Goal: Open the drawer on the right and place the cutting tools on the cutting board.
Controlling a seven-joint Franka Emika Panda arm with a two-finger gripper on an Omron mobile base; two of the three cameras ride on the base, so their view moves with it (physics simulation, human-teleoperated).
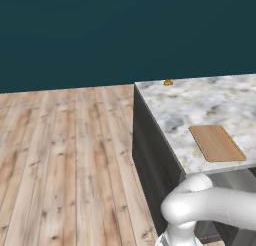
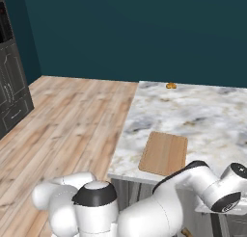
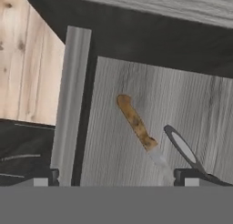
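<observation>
The drawer (image 3: 73,104) stands pulled open, its lighter grey floor under my hand. On that floor lies a knife (image 3: 135,124) with a mottled brown handle, its pale blade pointing toward my fingers. Beside it, to the right, lies a second tool (image 3: 182,148) with a dark looped outline; its far end is cut off. My gripper (image 3: 116,180) hovers above them, open, with nothing between its fingertips (image 3: 45,177). The tan cutting board (image 1: 216,143) (image 2: 164,153) lies bare on the marble counter (image 1: 200,105) (image 2: 207,115), near its front edge.
A small orange object (image 1: 168,82) (image 2: 171,85) sits at the counter's far edge. Wooden floor (image 1: 65,155) spreads to the left of the dark cabinet. Dark cabinets (image 2: 9,86) stand at the far left.
</observation>
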